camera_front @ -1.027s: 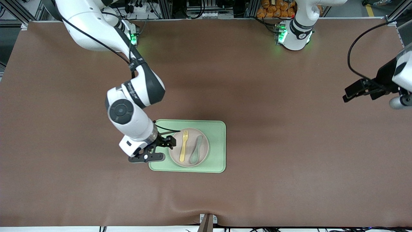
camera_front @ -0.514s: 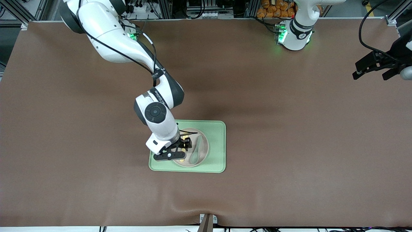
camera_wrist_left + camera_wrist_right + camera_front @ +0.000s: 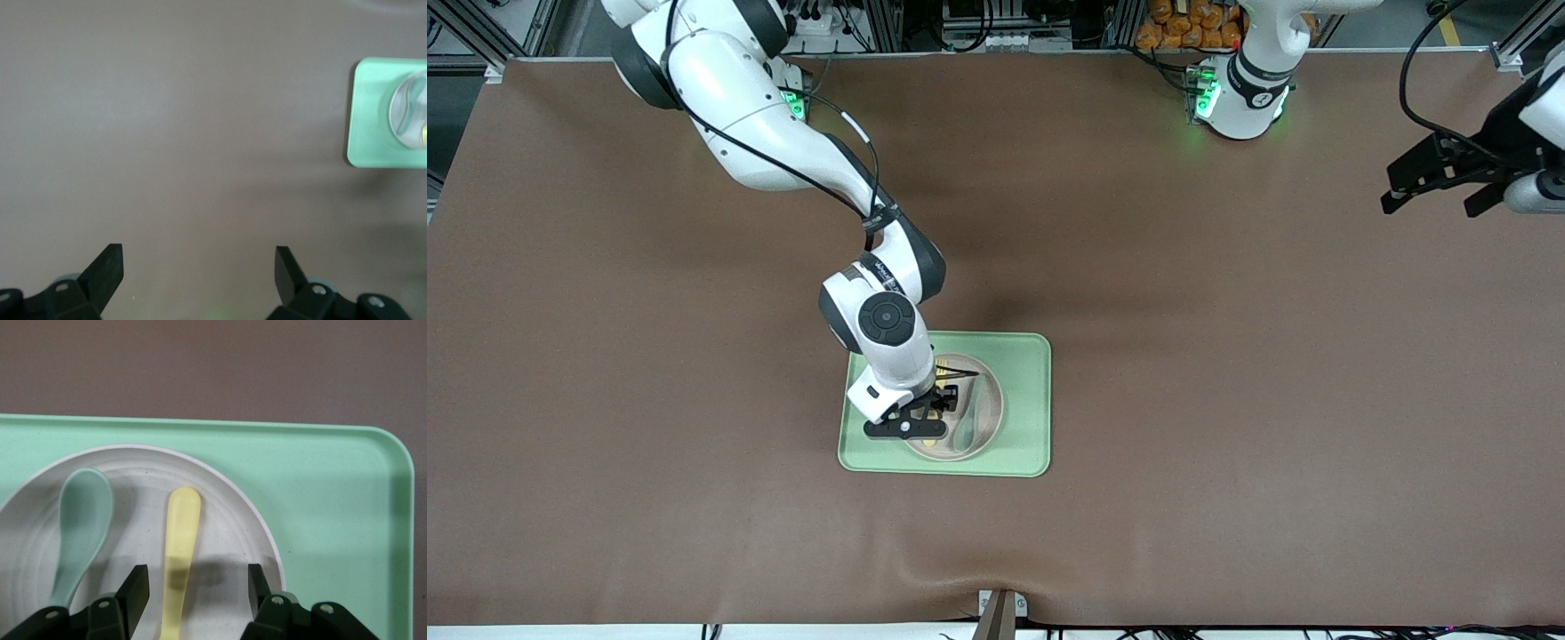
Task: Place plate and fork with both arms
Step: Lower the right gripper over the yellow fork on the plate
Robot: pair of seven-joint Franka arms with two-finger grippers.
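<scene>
The round beige plate [image 3: 991, 402] lies on the light-green tray [image 3: 1027, 364]. On it is the pale-yellow fork [image 3: 182, 533], next to a teal spoon [image 3: 81, 520]. My right gripper [image 3: 935, 412] is down over the plate. In the right wrist view the right gripper [image 3: 197, 590] is open, with a finger on either side of the fork's handle and a gap on both sides. In the front view the hand hides most of the fork. My left gripper [image 3: 1436, 182] hangs open and holds nothing, over the bare mat at the left arm's end of the table.
The brown mat [image 3: 1227, 373] covers the whole table. The tray [image 3: 371, 133] with the plate [image 3: 404, 100] shows small in the left wrist view. A small bracket [image 3: 1000, 612] sits at the table edge nearest the front camera.
My right arm swung from the tray's edge to over the plate and came down around the fork; its jaws have narrowed. My left gripper drifted toward the robots' side of the table.
</scene>
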